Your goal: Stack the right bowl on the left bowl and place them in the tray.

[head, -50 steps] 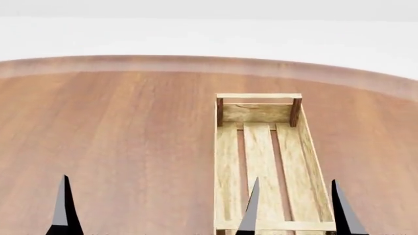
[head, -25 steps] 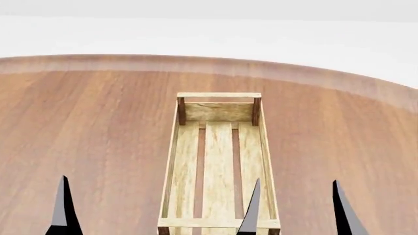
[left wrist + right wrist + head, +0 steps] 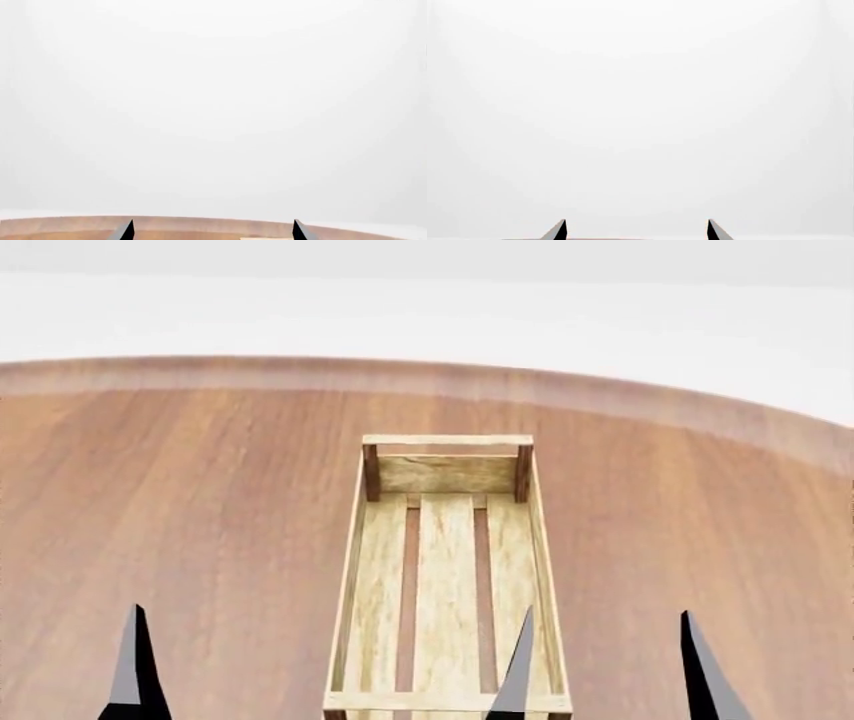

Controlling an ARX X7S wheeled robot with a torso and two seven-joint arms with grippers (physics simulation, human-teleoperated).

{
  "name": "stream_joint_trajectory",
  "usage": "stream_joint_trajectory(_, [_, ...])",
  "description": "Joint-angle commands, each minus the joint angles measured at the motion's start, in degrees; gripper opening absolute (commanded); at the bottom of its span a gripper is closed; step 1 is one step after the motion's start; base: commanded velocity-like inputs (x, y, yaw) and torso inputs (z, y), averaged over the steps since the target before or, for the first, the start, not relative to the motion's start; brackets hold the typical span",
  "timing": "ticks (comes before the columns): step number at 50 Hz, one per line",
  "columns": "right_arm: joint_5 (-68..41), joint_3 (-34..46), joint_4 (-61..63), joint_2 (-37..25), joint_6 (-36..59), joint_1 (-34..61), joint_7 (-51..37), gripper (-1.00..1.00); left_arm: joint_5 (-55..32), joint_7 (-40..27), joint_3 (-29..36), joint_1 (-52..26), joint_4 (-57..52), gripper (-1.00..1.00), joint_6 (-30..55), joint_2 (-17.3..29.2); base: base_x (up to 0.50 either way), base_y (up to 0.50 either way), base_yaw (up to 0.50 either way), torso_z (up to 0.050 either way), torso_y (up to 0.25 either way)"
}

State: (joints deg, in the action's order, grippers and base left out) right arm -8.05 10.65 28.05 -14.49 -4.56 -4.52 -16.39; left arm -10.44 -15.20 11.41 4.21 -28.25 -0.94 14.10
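The tray, a long light-wood crate with three floor slats and dark corner posts, lies lengthwise in the middle of the head view with nothing in it. Neither bowl shows in any view. My right gripper stands open at the near edge; one dark fingertip overlaps the tray's near right corner and the other is over bare table. Only one left fingertip shows in the head view, at the near left. In the wrist views the left gripper and the right gripper both hold their fingers wide apart on nothing.
The tray rests on a round brown wooden table whose curved far edge meets a plain white background. The left wrist view shows a strip of that table low between the fingers.
The head view has swung, so the tray has slid from right of centre to the middle, then slightly lower. The fingertips keep their places in the view.
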Motion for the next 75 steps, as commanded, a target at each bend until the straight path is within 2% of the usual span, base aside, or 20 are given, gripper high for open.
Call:
stream_joint_trajectory(1, [1.17,-0.96,-0.11,0.83,0.39,0.03,0.85,1.0,-0.33,0.9,-1.18,-0.05,-0.55,1.0,1.37,-0.85,0.0,0.0,0.0,0.05,0.0])
stream_joint_trajectory(37, [1.35,0.15,1.03,-0.28,1.64,0.18,-0.34,1.0,-1.12,-0.96,-0.87,0.57,-3.45,1.0,2.29,0.3,0.0,0.0,0.0,0.05,0.0])
stream_joint_trajectory(44, [1.45,0.37,1.02,-0.46,1.9,0.29,-0.56,1.0,-0.44,-1.7,-0.63,0.45,-3.71,1.0,3.15,0.49,0.0,0.0,0.0,0.0,-0.026])
stream_joint_trajectory(75, [0.94,1.18,0.38,-1.07,1.54,0.53,-1.08,1.0,0.54,-2.85,0.1,0.39,-2.96,1.0,2.02,1.14,0.0,0.0,0.0,0.0,-0.25])
